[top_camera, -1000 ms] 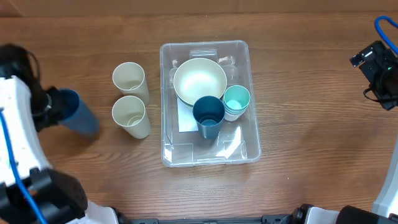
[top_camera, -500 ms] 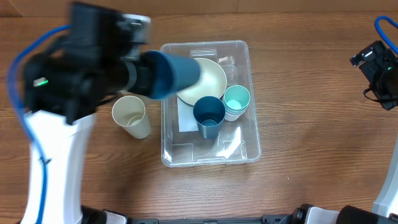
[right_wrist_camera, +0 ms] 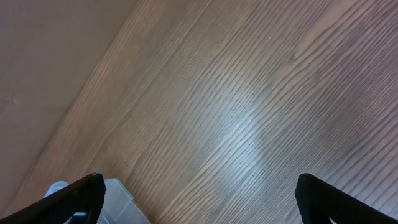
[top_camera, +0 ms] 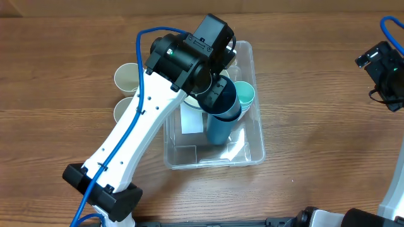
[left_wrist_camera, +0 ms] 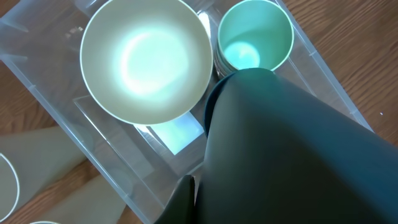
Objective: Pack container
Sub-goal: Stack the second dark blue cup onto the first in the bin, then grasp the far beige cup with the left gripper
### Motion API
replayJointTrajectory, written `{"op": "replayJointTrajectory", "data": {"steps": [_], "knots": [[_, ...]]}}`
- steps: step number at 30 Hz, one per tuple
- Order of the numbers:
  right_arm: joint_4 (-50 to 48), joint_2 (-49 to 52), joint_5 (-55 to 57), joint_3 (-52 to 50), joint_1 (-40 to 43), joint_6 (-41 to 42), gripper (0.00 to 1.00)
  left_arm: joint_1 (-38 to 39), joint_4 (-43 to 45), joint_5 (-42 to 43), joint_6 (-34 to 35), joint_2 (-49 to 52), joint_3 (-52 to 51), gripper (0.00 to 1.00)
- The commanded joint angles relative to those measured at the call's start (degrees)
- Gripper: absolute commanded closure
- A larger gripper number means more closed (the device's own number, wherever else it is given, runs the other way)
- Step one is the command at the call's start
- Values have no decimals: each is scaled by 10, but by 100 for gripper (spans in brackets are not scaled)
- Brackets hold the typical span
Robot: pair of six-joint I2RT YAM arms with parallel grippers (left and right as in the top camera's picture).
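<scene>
Wood-grain table (top_camera: pixel 315 145) all round, with the container (top_camera: pixel 183 154) sitting about mid-table. Left gripper (top_camera: pixel 213 85) is over it, clamped on a dark blue cup (top_camera: pixel 224 101) that's tilted above the bin's middle. Another blue cup (top_camera: pixel 216 131) stands in the bin just under it, plus a cream bowl (left_wrist_camera: pixel 146 59) and a teal cup (left_wrist_camera: pixel 255 37) beside that. Two cream cups (top_camera: pixel 126 75) sit just left of the bin. Right gripper (right_wrist_camera: pixel 199 180) is off at the table's right edge, fingers spread wide, holding nothing.
</scene>
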State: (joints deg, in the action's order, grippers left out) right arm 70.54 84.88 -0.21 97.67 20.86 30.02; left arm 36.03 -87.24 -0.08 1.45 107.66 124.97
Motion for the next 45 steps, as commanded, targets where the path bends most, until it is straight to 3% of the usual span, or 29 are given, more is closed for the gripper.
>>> {"op": "replayJointTrajectory", "data": {"steps": [1,10,16,20,21,23,27,30,34,40,45], "knots": [[-2,-5,0,2,-2,4,0,0,-3,-10,-2,-7,14,96],[-2,-5,0,2,-2,4,0,0,-61,-10,-2,-7,13,95],[-2,-5,0,2,-2,4,0,0,-62,1,-2,4,8,68],[-2,-5,0,2,-2,4,0,0,-56,-2,-1,4,16,70],[-2,-5,0,2,-2,4,0,-3,-63,-16,9,2,30,62],[-2,-5,0,2,-2,4,0,-16,-91,-66,52,0,73,57],[-2,-5,0,2,-2,4,0,-104,-96,-108,109,-33,128,38],[-2,-5,0,2,-2,4,0,-221,-96,-81,115,-37,125,32],[-2,-5,0,2,-2,4,0,-362,-91,10,114,-7,77,32],[-2,-5,0,2,-2,4,0,-413,-39,90,49,53,5,32],[-2,-5,0,2,-2,4,0,-409,-40,81,42,122,-17,32]]}}
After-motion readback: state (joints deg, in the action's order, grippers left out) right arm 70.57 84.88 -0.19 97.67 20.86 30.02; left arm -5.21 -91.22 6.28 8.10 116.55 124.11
